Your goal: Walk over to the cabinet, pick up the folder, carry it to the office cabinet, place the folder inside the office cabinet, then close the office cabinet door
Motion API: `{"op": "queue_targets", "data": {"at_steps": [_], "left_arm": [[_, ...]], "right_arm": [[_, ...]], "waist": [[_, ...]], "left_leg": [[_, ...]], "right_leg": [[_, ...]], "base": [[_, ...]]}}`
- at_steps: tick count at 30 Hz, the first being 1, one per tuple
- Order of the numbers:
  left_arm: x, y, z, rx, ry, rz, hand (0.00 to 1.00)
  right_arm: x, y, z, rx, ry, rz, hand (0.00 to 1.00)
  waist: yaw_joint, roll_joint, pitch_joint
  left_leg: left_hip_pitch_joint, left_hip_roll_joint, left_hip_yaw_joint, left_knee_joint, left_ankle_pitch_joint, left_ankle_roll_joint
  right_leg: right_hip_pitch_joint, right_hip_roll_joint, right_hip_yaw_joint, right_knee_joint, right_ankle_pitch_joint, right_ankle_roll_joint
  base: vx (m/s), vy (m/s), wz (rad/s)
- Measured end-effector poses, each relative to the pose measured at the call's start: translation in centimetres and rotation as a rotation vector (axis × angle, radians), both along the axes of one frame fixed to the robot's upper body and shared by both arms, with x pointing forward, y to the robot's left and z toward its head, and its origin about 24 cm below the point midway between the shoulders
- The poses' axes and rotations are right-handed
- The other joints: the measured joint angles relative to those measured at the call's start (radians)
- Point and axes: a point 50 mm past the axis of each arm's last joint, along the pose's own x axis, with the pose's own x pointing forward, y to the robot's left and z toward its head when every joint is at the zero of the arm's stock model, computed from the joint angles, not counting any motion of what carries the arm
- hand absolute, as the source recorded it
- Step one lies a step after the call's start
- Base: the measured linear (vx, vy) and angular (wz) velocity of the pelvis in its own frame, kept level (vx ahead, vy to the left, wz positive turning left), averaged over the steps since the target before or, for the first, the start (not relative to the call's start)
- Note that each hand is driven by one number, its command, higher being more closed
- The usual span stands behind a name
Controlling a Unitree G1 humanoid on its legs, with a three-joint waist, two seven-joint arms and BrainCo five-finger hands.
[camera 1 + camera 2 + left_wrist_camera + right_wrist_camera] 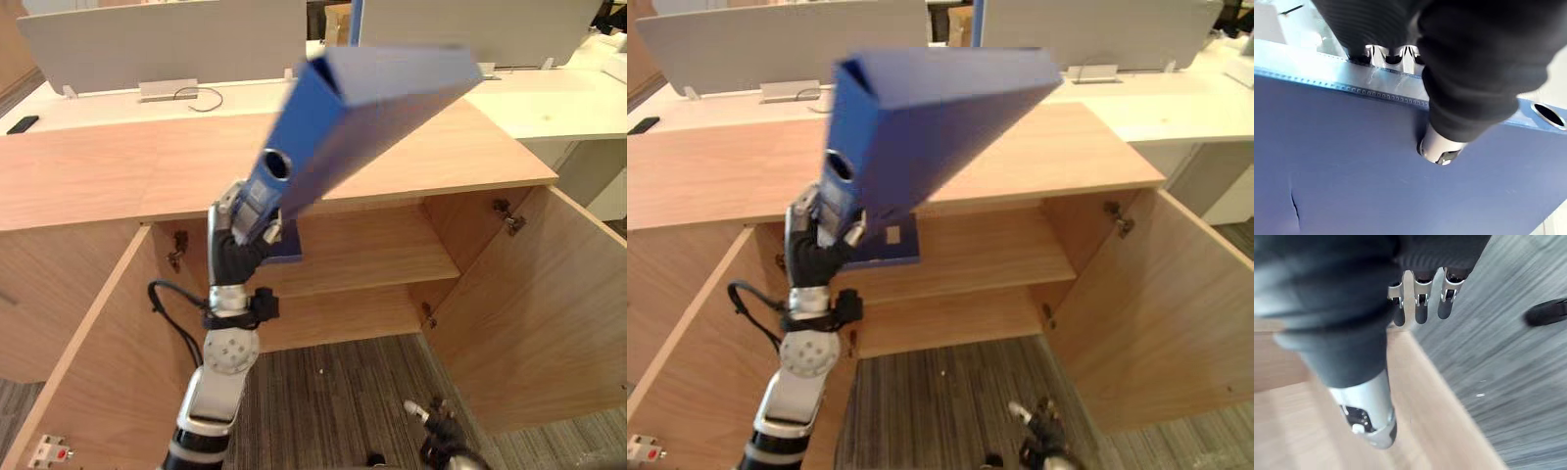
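Clasping blue folder [382,108], left hand [245,220] raised, right hand [1369,406] seemingly relaxed

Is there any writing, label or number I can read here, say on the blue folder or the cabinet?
None can be read.
Blue folder in the left hand: no legible print.
Small white box with a red button: too small to read.
Office cabinet: no writing.

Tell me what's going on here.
The left robot hand grips a blue folder near its spine and holds it tilted up in front of the wooden office cabinet, which stands open. The folder is not yet inside it. The right robot hand hangs low over the carpet, fingers relaxed, holding nothing.
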Motion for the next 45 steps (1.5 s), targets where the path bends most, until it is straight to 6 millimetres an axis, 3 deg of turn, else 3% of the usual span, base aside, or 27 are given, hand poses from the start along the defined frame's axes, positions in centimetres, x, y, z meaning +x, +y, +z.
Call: {"op": "queue_targets", "data": {"at_steps": [4, 8, 14, 17, 23, 28, 45], "left_arm": [[-0.6, 1.2, 0.1, -0.088, 0.007, -0.042, 1.0], [-1.0, 1.6, 0.8, -0.112, -0.026, -0.068, 1.0], [-0.9, 1.8, 0.9, -0.133, -0.024, -0.128, 1.0], [-0.7, 1.5, 0.9, -0.122, -0.019, -0.168, 1.0], [0.3, -0.2, -0.1, -0.051, 0.042, -0.296, 1.0], [1.0, 0.0, -0.4, -0.094, 0.069, -0.333, 1.0], [1.5, -0.2, -0.8, -0.194, 0.107, -0.424, 1.0]], "right_arm": [[3.2, -0.6, 7.1, -0.112, -0.339, -0.075, 0.0], [4.3, -0.6, 12.1, -0.15, -0.573, -0.063, 0.0], [6.4, 0.0, 21.4, -0.157, -1.06, 0.041, 0.0], [7.4, 0.9, 23.8, -0.135, -1.177, 0.182, 0.0], [9.3, 4.3, 27.2, -0.025, -1.329, 0.541, 0.0], [11.7, 4.3, 28.3, 0.022, -1.312, 0.632, 0.0], [16.2, 5.5, 30.5, -0.051, -1.23, 0.761, 0.0]], "waist": [[-0.007, -0.001, 0.0], [-0.01, -0.001, 0.0], [-0.01, -0.002, 0.001], [-0.008, -0.002, 0.001], [0.008, -0.002, 0.001], [0.02, -0.003, 0.001], [0.033, -0.003, 0.002]], "left_leg": [[-0.007, 0.005, 0.004, -0.001, 0.008, -0.008], [-0.012, 0.006, 0.005, 0.0, 0.008, -0.008], [0.0, 0.005, 0.01, -0.001, 0.006, -0.006], [0.0, 0.004, 0.011, 0.0, 0.006, -0.006], [0.0, 0.005, 0.01, 0.002, 0.006, -0.006], [0.0, 0.004, 0.007, 0.001, 0.006, -0.006], [0.0, 0.002, -0.002, 0.003, 0.007, -0.004]], "right_leg": [[-0.015, 0.01, 0.004, 0.0, 0.0, 0.0], [-0.021, 0.011, 0.004, 0.0, 0.0, 0.0], [-0.011, 0.011, 0.009, 0.0, 0.0, -0.001], [-0.011, 0.011, 0.011, 0.0, 0.001, -0.001], [-0.011, 0.011, 0.012, 0.0, 0.001, 0.0], [-0.008, 0.011, 0.008, 0.001, 0.001, -0.001], [-0.001, 0.006, -0.002, 0.002, 0.002, 0.0]], "base": [[-0.01, -0.044, -0.05], [0.0, -0.019, 0.0], [-0.01, -0.003, 0.0], [-0.05, -0.018, -0.01], [-0.01, -0.003, 0.0], [0.0, -0.004, 0.02], [0.0, 0.0, 0.0]]}}
